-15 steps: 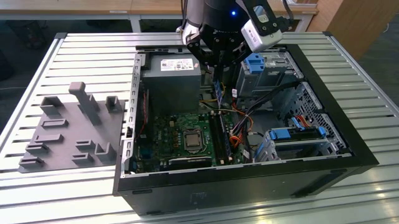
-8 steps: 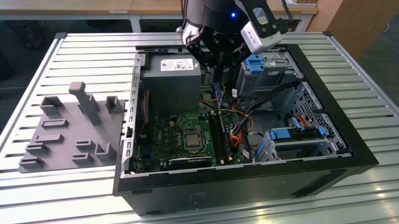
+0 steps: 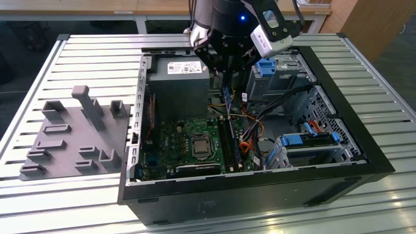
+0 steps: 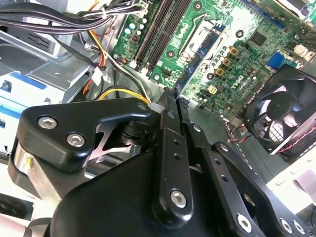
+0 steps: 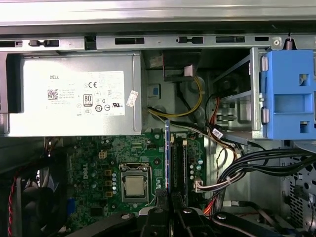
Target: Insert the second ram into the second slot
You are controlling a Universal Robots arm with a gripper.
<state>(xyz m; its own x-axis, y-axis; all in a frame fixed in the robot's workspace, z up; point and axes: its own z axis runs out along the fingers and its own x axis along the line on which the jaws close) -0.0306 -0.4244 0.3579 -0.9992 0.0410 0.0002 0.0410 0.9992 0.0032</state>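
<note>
My gripper point(image 3: 225, 78) hangs over the back half of the open computer case point(image 3: 260, 187), shut on the second ram point(image 3: 225, 93), a thin blue board held on edge and pointing down. The first wrist view shows the ram point(image 5: 168, 158) edge-on, running out from the closed fingers point(image 5: 159, 219) beside the black memory slots point(image 5: 180, 163). In the second wrist view the fingers point(image 4: 168, 128) pinch the ram point(image 4: 197, 64) above the green motherboard point(image 4: 237, 54). The ram is still above the slots point(image 3: 229, 141), apart from them. I cannot tell which slot it is over.
A grey power supply point(image 3: 179, 87) stands just to the exterior view's left of the gripper. Black cable bundles point(image 3: 279, 100) and blue drive-bay clips point(image 3: 265, 66) crowd the other side. The processor socket point(image 3: 198, 146) and a fan point(image 4: 281, 113) lie nearby. A grey fixture point(image 3: 71, 136) sits on the table.
</note>
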